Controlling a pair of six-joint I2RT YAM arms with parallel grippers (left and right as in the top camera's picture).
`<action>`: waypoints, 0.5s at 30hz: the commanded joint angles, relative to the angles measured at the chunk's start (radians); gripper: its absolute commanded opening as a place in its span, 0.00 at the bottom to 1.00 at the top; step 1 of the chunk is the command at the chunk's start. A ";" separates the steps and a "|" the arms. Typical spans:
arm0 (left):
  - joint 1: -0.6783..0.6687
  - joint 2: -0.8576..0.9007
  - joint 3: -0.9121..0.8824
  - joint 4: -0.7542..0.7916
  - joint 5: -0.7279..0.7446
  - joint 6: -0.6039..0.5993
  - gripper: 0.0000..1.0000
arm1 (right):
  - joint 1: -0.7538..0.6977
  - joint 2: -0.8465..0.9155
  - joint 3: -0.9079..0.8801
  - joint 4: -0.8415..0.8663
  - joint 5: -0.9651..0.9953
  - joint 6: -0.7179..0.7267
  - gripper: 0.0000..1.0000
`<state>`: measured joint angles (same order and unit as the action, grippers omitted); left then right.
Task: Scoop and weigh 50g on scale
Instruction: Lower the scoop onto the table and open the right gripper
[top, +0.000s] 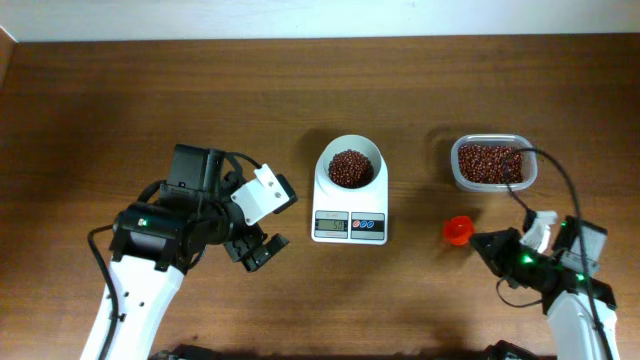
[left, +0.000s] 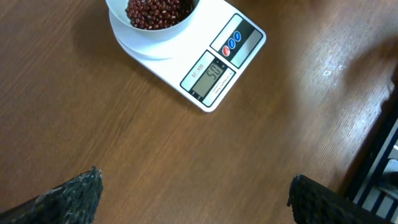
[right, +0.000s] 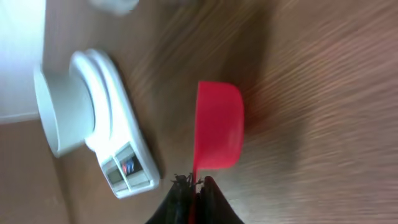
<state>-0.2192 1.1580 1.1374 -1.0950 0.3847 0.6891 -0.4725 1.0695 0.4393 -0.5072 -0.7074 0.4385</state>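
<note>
**On table, mid-span: weighing judged all but done**

Across brown wooden table (top: 300, 90), noted two arms, both sitting toward near edge. Found left gripper (top: 258, 250) left of scale, holding nothing. Confirmed in left wrist view: fingers (left: 74, 196) spread wide, only bare wood between. Found right gripper (right: 193, 186) low at right side, fingers pinched together on thin handle of red scoop (top: 457, 230). Placed cup of scoop right of scale, on near side of tub. Cannot tell whether resting on wood or held just above.

Located scale (top: 350, 212) at table centre, well apart from both grippers, display (left: 211, 76) facing near edge. Logged clear tub (top: 493, 139) of red beans (top: 490, 165) up and right of scale, near scoop but not touching. Logged white bowl (top: 350, 141) seated on scale platform, part-filled with same beans. Read display digits in left wrist view as something like target figure; too small to swear to.

Judged step: scooping probably over, checking of reading in hand. Scoop apparently empty, going by overhead view.

Next move, by judgement: confirm figure first. If on target, lower scoop flat onto bare table beside tub, then ease fingers apart, staying clear of scale. If short, back to tub for a small partial scoop, tipped slowly over bowl. Risk flagged: any knock to bowl or platform, upsetting reading or spilling beans.
</note>
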 joint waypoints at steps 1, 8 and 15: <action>0.004 -0.012 0.008 0.002 0.000 0.012 0.99 | -0.024 -0.008 -0.011 -0.043 -0.048 -0.015 0.13; 0.004 -0.012 0.008 0.002 0.000 0.012 0.99 | -0.024 -0.008 -0.011 -0.143 0.149 -0.015 0.37; 0.004 -0.012 0.008 0.002 0.000 0.012 0.99 | -0.025 -0.008 -0.011 -0.149 0.275 -0.016 0.64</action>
<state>-0.2192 1.1584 1.1374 -1.0950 0.3847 0.6891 -0.4923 1.0695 0.4343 -0.6758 -0.4740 0.4282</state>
